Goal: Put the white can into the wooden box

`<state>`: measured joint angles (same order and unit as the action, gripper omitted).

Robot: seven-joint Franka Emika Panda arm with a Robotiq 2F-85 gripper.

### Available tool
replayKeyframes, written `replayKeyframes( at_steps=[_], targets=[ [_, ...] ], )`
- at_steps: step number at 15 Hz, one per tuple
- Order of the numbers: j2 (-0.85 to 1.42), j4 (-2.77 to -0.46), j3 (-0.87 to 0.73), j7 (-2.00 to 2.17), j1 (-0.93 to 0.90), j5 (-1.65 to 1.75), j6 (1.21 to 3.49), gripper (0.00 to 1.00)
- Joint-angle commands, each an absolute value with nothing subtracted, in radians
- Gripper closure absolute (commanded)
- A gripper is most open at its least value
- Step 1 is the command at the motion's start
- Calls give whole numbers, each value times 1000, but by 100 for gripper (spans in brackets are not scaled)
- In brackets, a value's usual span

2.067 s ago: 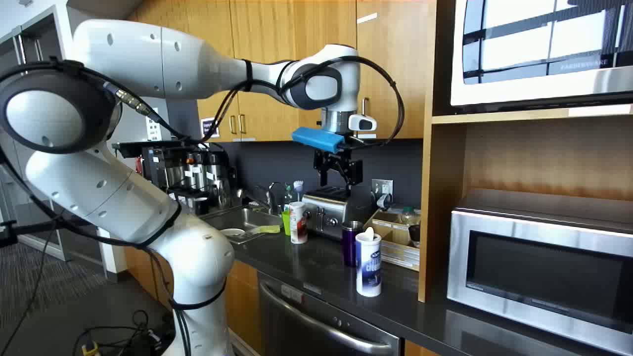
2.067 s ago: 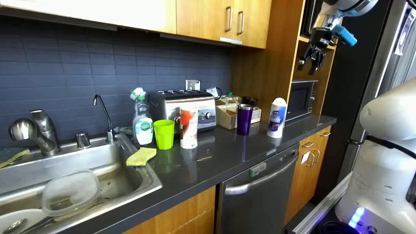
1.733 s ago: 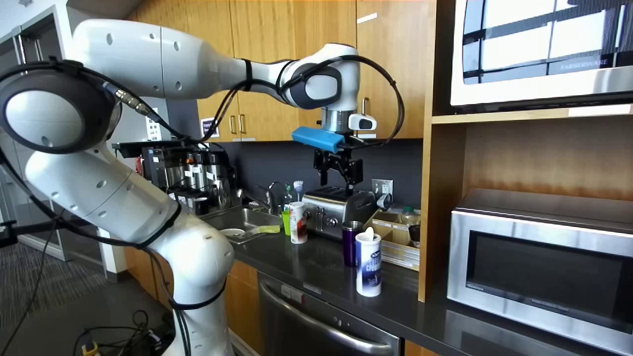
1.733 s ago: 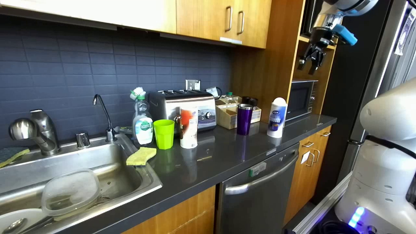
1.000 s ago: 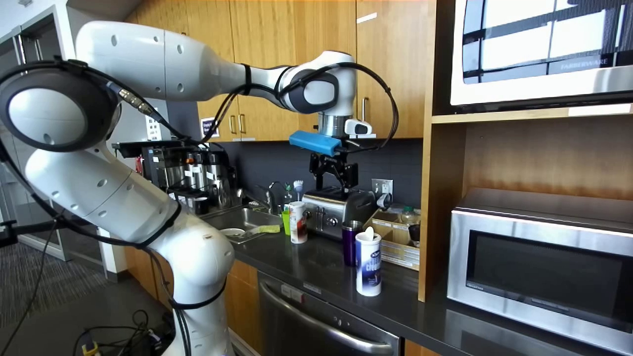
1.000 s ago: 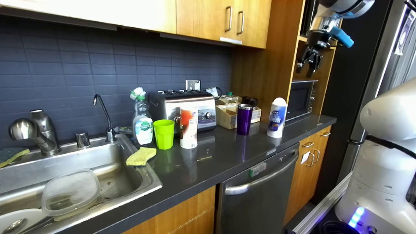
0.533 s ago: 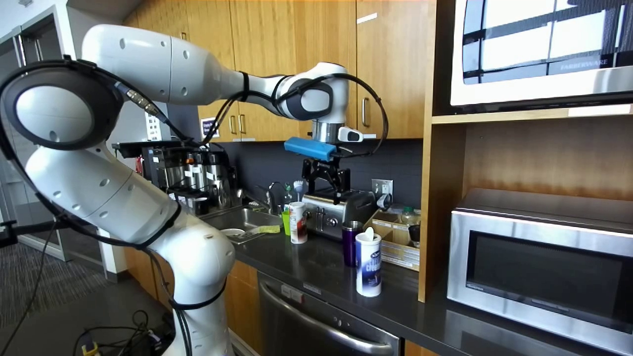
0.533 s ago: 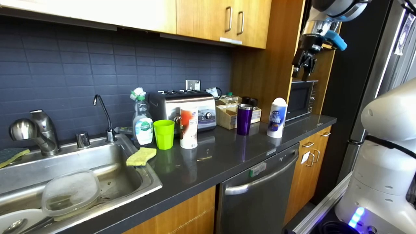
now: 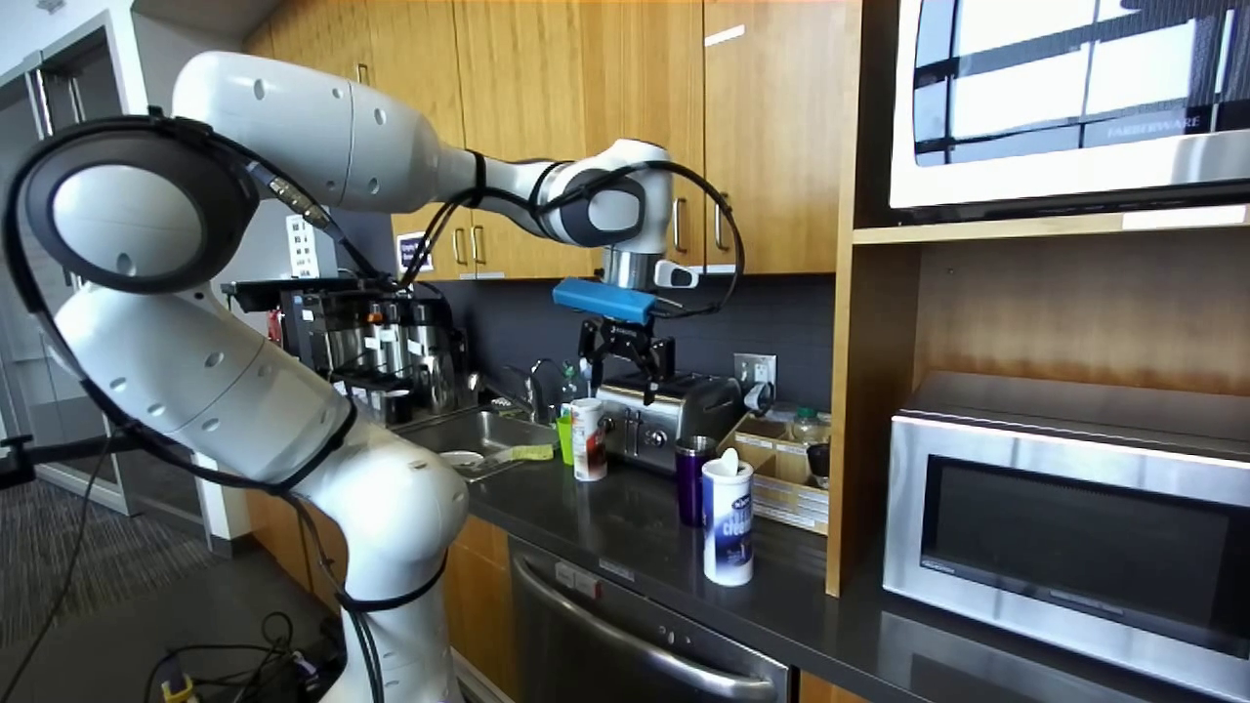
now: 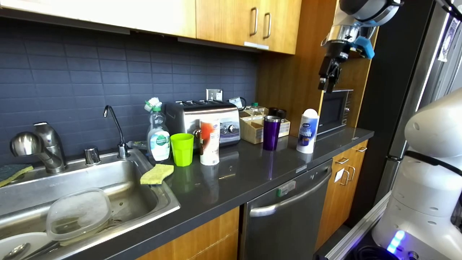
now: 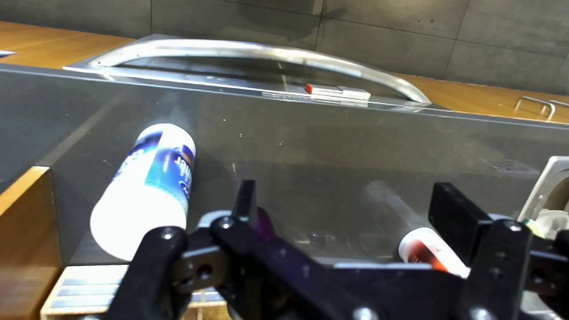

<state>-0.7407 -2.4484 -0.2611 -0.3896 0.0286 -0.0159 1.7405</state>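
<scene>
So there's a white can with a blue label (image 10: 306, 135) standing upright toward the front edge of the counter (image 10: 238, 180), plus a white can with a red label (image 10: 210, 146) near the toaster (image 10: 190, 116); tbh can't tell which one the task means. The wooden box (image 10: 251, 133) sits by the back edge, purple tumbler (image 10: 271, 134) in front. The gripper (image 11: 349, 213) hangs above the counter, fingers spread wide.

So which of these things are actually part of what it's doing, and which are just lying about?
Part of the job:
gripper
wooden box
blue-labelled white can or red-marked white can; I can't tell which is meant

Just lying about:
purple tumbler
green cup
toaster
yellow sponge
</scene>
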Motion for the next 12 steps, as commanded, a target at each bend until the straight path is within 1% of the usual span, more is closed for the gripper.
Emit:
replayKeyframes(
  at_steps=[1, 12],
  targets=[
    [-744, -2472, -238, -420, 1, -36, 1777, 0],
    [-677, -2562, -132, -390, -90, -111, 2019, 0]
  ],
)
